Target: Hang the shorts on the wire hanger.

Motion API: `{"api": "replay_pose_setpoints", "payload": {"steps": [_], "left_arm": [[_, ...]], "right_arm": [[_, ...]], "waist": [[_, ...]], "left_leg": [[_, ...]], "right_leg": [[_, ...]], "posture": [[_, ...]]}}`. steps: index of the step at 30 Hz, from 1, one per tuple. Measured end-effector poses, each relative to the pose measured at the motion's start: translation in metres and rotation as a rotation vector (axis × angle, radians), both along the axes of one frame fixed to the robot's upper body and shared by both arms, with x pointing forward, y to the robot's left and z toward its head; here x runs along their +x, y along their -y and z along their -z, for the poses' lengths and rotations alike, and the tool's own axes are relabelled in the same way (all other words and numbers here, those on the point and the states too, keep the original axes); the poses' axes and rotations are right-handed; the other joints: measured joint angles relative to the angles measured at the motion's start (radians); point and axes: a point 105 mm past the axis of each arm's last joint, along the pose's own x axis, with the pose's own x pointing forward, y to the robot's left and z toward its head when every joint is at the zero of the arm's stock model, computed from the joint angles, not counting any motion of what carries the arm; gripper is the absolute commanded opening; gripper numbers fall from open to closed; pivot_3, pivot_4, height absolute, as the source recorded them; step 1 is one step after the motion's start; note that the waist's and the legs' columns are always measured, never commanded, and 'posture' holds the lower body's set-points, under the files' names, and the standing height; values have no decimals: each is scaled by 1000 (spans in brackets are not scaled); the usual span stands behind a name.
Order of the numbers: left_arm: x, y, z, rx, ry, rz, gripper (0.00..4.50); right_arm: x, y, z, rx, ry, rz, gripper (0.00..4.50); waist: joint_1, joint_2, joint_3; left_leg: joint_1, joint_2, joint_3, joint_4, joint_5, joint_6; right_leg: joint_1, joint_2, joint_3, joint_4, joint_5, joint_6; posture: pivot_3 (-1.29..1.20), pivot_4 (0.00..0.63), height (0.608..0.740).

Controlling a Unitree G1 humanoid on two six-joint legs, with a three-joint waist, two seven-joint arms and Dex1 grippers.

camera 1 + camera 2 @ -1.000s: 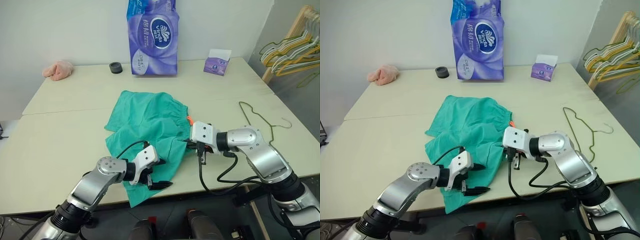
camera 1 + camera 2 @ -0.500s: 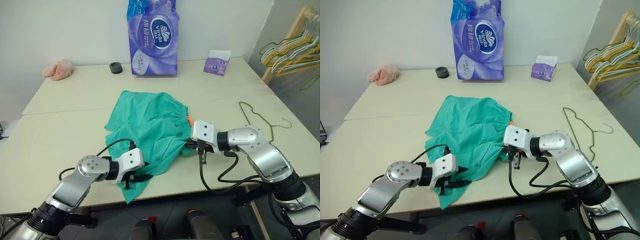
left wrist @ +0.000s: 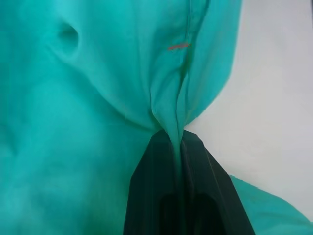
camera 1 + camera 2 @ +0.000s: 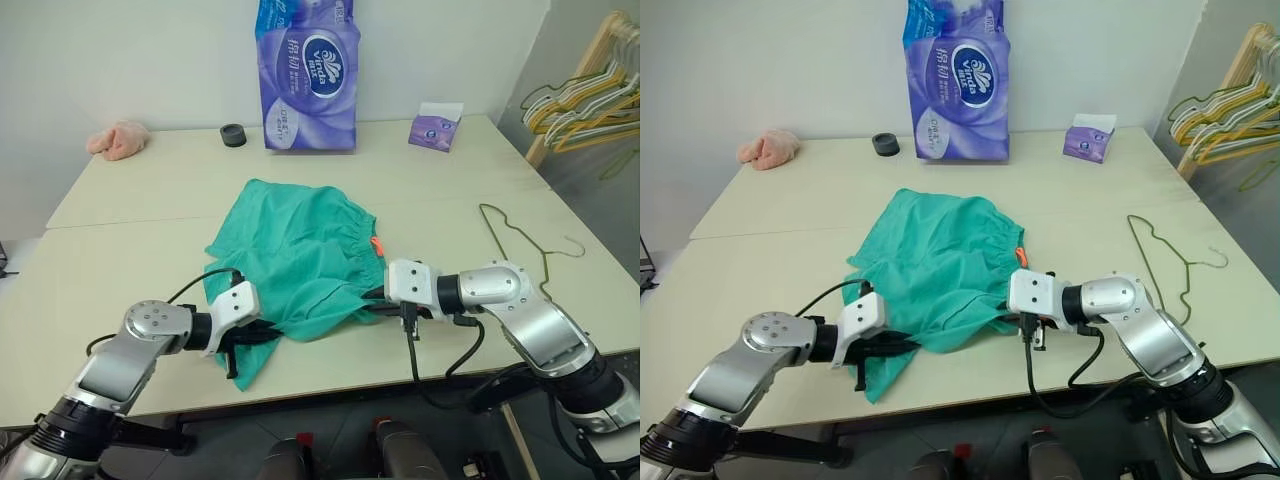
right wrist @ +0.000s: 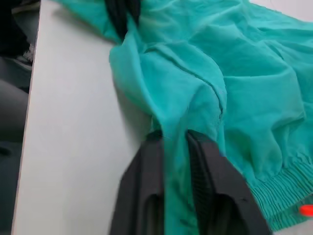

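two grippers on the teal-green fabric shorts (image 4: pixel 300 250) at frame centre: left gripper (image 3: pixel 177 139) pinching a fold, right gripper (image 5: pixel 173 137) straddling cloth, thin olive wire hanger (image 4: pixel 520 235) right.

I count one pair of shorts (image 4: pixel 300 262) on my table (image 4: pixel 130 255), which is two tabletops pushed together. One wire hanger (image 4: pixel 520 240) lies flat on the right. One pink cloth lump (image 4: pixel 116 139) sits far left. One small black round thing (image 4: pixel 232 135) is beside one tall purple tissue pack (image 4: pixel 306 75) at the far edge. One small purple tissue box (image 4: pixel 434 127) stands far right. One bunch of yellow and pale hangers (image 4: pixel 585 100) hangs off to the right; I can't count them singly. I have two grippers, left (image 4: pixel 262 334) and right (image 4: pixel 372 300).
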Motion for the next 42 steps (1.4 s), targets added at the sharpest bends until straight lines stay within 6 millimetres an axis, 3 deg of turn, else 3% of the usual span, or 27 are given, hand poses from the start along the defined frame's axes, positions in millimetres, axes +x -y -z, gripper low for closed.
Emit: {"api": "replay_pose_setpoints", "payload": {"steps": [6,15,18,21,25,28,30,32,34,37,40,42], "left_arm": [[6,-3,-13,-13,23,7,0],[7,-8,-20,5,26,19,0],[10,-13,-21,16,29,3,0],[18,-20,-24,31,49,-25,0],[43,-21,-36,48,159,-58,0],[70,-16,-46,63,284,-88,0],[80,-12,-55,62,340,-87,0],[78,-9,-58,65,336,-46,0],[64,-10,-49,97,266,28,0],[32,-5,-28,117,118,160,0],[-3,-5,-13,141,-39,261,0],[-16,-9,-10,169,-99,299,0]], "right_arm": [[5,14,24,-96,118,5,3865],[24,10,39,-117,225,38,3865],[38,10,40,-122,240,57,3304],[54,8,32,-121,277,72,2311],[84,6,4,-87,394,113,927],[106,8,-30,-44,531,144,22],[111,11,-52,-23,620,135,22],[110,23,-58,-56,658,112,22],[105,38,-49,-117,638,87,22],[79,48,-19,-197,544,-8,22],[45,49,3,-249,426,-120,22],[29,44,7,-248,377,-167,22]], "waist": [[1,0,0],[0,0,0],[0,0,0],[0,0,0],[4,0,0],[7,0,0],[5,-1,0],[2,-1,0],[-4,-1,0],[-9,0,0],[-20,0,0],[-25,0,0]], "left_leg": [[0,0,1,0,0,0],[0,0,1,0,0,0],[0,0,1,0,0,0],[0,0,1,0,0,0],[0,0,1,1,0,0],[0,-1,1,1,0,0],[-1,-1,1,0,0,0],[-1,-1,2,0,0,-1],[-2,-1,4,-1,0,-1],[-2,0,5,-1,-1,0],[-1,0,4,0,-1,0],[1,1,3,0,-1,0]], "right_leg": [[0,0,0,0,0,0],[0,1,1,1,0,0],[0,1,1,1,0,0],[0,1,1,1,0,0],[0,1,0,1,1,-1],[-1,0,1,1,1,0],[-1,0,1,0,1,0],[-2,-1,2,-1,1,0],[-2,-1,3,-1,0,0],[-3,-1,4,0,0,1],[-2,0,4,2,0,1],[-2,1,3,3,0,1]], "posture": [[-137,84,740],[-128,86,740],[-123,86,740],[-122,87,740],[-123,85,740],[-130,85,740],[-134,87,740],[-138,90,740],[-142,91,740],[-149,95,740],[-153,97,740],[-154,97,740]]}}
